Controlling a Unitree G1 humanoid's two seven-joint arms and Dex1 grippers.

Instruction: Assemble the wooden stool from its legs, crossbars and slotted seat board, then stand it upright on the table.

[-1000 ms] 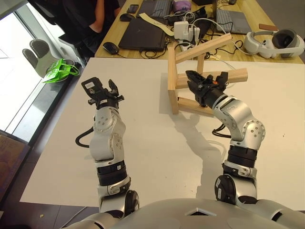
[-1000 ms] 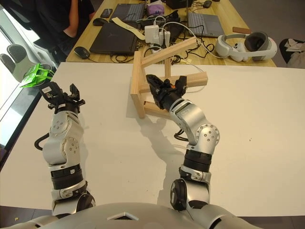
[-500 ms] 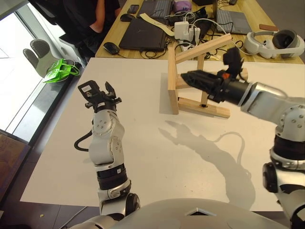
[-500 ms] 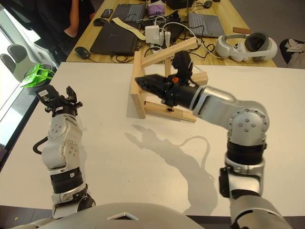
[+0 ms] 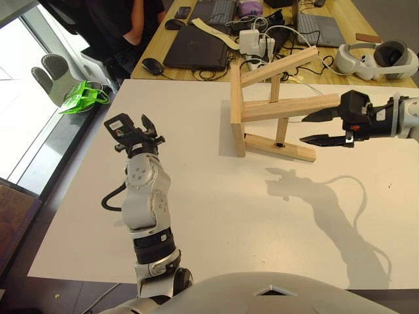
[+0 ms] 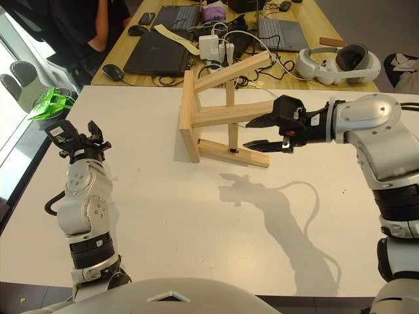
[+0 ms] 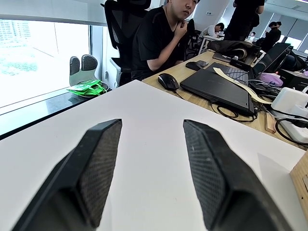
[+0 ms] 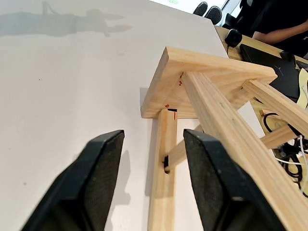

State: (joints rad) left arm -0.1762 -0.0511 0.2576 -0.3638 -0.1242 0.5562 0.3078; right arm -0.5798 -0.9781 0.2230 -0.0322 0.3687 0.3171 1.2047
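"Pulling out, is it? Where's the right gripper (image 5: 304, 129) ended up?"

"Beyond the free ends of the legs, above the table (image 5: 216, 216). A second ago it was in among the legs by the crossbar. Now its fingers are spread and carry nothing."

"And the stool (image 5: 288, 106)?"

"It hasn't moved. It lies on its side, with the seat board (image 5: 235, 108) on edge at the left and the legs running out to the right. It looks fully joined, so I'd say only the standing-up is left."

"The left gripper (image 7: 152, 139)?"

"Released too, and empty. It hangs over the table's left part, well apart from the stool, and has drifted a touch further left."

"Anything in the way?"

"Nothing near the stool on the table itself. The desk behind is crowded, though, with a laptop (image 5: 196, 47), a mouse (image 5: 152, 65), a tangle of cables (image 5: 262, 46) and a VR headset. The raised leg points toward those cables, so tipping the stool that way could snag them."
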